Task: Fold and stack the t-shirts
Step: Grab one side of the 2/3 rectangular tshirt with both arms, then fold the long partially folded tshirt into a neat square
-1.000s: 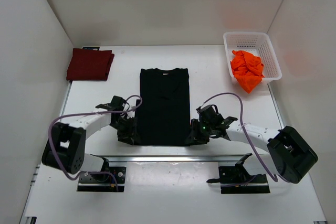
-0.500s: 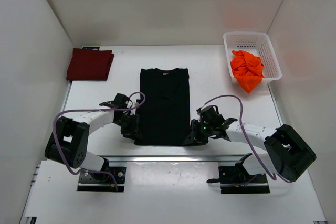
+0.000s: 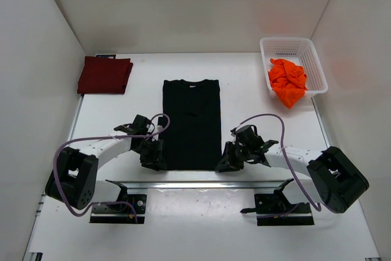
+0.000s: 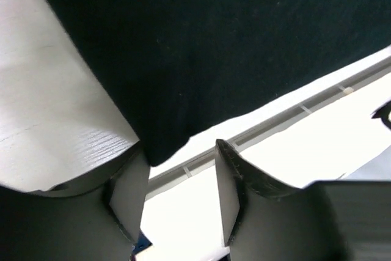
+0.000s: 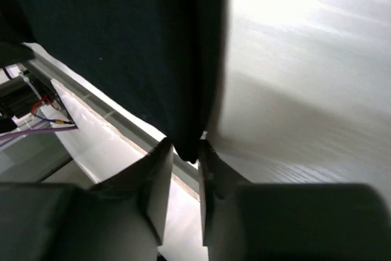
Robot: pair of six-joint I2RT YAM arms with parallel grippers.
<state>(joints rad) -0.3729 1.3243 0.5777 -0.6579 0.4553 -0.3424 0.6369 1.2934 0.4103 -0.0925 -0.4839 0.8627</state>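
Note:
The black t-shirt (image 3: pixel 191 123) lies flat in the middle of the table, folded into a long strip with the collar at the far end. My left gripper (image 3: pixel 153 156) is at its near left corner. In the left wrist view (image 4: pixel 180 151) the jaws are open, and the shirt corner (image 4: pixel 160 145) is just at the left fingertip. My right gripper (image 3: pixel 225 163) is at the near right corner. In the right wrist view (image 5: pixel 184 145) the jaws are narrow and pinch the shirt corner (image 5: pixel 186 132). The maroon t-shirt (image 3: pixel 104 75) lies folded at the far left. The orange t-shirt (image 3: pixel 287 80) is crumpled in the basket.
A white mesh basket (image 3: pixel 287 44) stands at the far right, and the orange shirt spills over its near rim. A metal rail (image 3: pixel 195 184) runs along the near table edge just on the near side of both grippers. White walls enclose the table on the left, back and right.
Both grippers closed slightly at the black shirt's near corners. The shirt itself has not visibly moved.

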